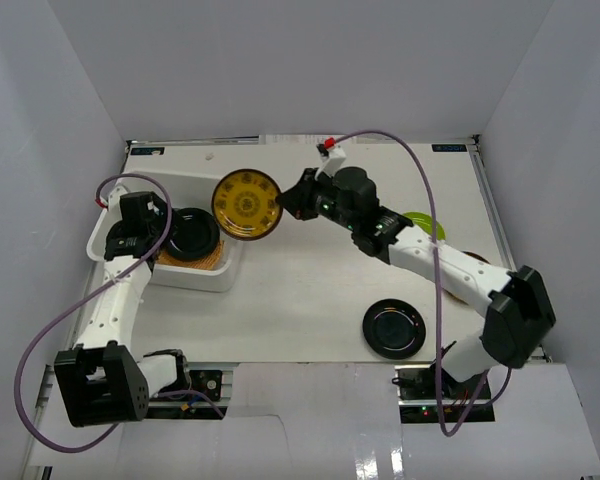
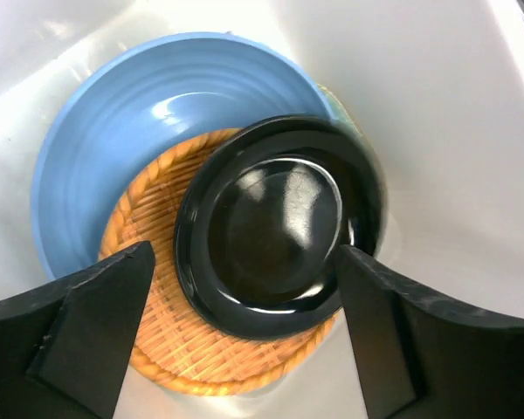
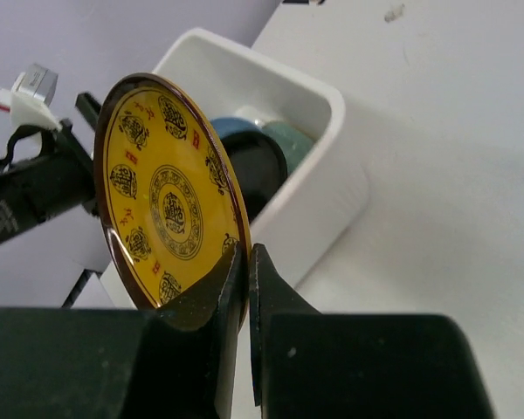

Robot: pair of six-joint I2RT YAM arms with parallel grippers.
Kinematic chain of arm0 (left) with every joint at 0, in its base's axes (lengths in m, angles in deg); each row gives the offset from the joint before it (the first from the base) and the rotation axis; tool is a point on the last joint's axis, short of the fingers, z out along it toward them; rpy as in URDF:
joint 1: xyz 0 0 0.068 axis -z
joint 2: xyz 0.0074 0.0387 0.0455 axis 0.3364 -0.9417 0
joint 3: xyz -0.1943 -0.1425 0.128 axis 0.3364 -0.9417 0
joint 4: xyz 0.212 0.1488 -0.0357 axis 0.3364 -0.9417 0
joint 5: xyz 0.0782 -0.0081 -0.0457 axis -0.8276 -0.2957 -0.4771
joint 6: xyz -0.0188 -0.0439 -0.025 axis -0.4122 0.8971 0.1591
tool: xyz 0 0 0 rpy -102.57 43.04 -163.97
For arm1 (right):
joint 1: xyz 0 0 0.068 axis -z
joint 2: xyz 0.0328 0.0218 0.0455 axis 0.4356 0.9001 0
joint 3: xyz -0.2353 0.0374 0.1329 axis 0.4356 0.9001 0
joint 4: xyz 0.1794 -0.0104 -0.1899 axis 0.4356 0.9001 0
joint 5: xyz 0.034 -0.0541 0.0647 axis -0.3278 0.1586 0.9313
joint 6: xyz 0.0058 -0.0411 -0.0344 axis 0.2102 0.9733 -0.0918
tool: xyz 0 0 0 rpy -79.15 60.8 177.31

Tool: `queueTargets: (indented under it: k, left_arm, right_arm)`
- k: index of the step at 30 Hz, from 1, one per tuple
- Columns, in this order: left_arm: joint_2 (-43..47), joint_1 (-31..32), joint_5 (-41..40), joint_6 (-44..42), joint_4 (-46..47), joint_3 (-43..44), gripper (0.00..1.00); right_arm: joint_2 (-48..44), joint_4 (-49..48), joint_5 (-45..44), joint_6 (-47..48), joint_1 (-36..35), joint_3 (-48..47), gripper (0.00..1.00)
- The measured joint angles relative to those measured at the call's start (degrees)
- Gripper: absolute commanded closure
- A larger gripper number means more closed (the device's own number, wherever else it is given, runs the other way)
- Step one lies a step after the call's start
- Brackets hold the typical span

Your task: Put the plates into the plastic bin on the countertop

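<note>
1. Loose black plate (image 1: 393, 329): on countertop (image 1: 310, 290) nr near edge, right of ctr.
2. Plastic bin (image 1: 195, 278) by left edge: stacked black plate (image 2: 271, 236) on woven plate (image 2: 183, 349) on blue plate (image 2: 113, 122). L gripper (image 2: 243, 253) above, jaws wide, empty.
3. Lime plate (image 1: 427, 222) twd right edge, partly hidden by R arm (image 1: 430, 255).
4. R gripper (image 3: 247, 262) pinches gold plate (image 3: 166, 192) by rim, plate face up in air by bin's right side.

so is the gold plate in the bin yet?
Out. Right gripper pinches the gold plate by its rim, just outside the bin.
</note>
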Motion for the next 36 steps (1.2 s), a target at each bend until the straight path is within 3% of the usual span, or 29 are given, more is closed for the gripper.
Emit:
queueTargets:
  k: [5, 12, 17, 19, 20, 21, 23, 25, 30, 33, 36]
  left_arm:
    - [6.14, -0.02, 0.74, -0.66, -1.49, 2.64, 0.02]
    - [18.03, -0.04, 2.8, -0.7, 1.95, 13.25, 0.02]
    - [20.13, -0.22, 16.33, -0.61, 4.63, 16.83, 0.03]
    - [19.04, -0.22, 23.45, -0.17, 4.59, 16.2, 0.04]
    - [18.4, -0.22, 27.12, 0.2, 4.74, 15.15, 0.04]
    - [18.01, -0.2, 30.21, 0.44, 4.68, 13.73, 0.04]
    - [17.38, -0.2, 35.01, 0.85, 3.61, 11.13, 0.05]
    - [17.33, -0.22, 39.12, 0.94, 2.1, 9.42, 0.06]
    - [18.51, -0.2, 49.57, 3.3, 3.5, 8.92, 0.16]
    - [19.3, 1.92, 53.94, 5.75, 6.58, 7.63, 0.24]
    - [18.71, 11.41, 52.68, 7.04, 8.66, 6.8, 0.24]
  right_arm:
    - [16.22, 3.23, -3.5, 1.84, -3.65, -18.56, 0.92]
    - [33.55, 11.41, -5.64, 3.32, -6.71, -38.42, 0.92]
    - [44.24, 17.25, -6.4, 4.44, -9.84, -50.71, 0.9]
    - [46.49, 18.53, -6.38, 4.24, -10.73, -52.13, 0.73]
    - [47.43, 19.37, -6.32, 4.26, -11.23, -52.68, 0.53]
    - [48.26, 20.15, -6.14, 3.87, -11.61, -53.22, 0.45]
    - [49.2, 19.93, -5.44, 4.17, -12.04, -55.3, 0.35]
    - [49.2, 20.41, -4.94, 4.59, -11.91, -56.68, 0.33]
    - [43.87, 19.8, -3.28, 5.25, -9.01, -53.18, 0.38]
    - [29.88, 16.46, -3.23, 6.1, -5.31, -37.31, 0.47]
    - [10.97, 11.87, -3.43, 5.84, 1.44, -17.9, 0.58]
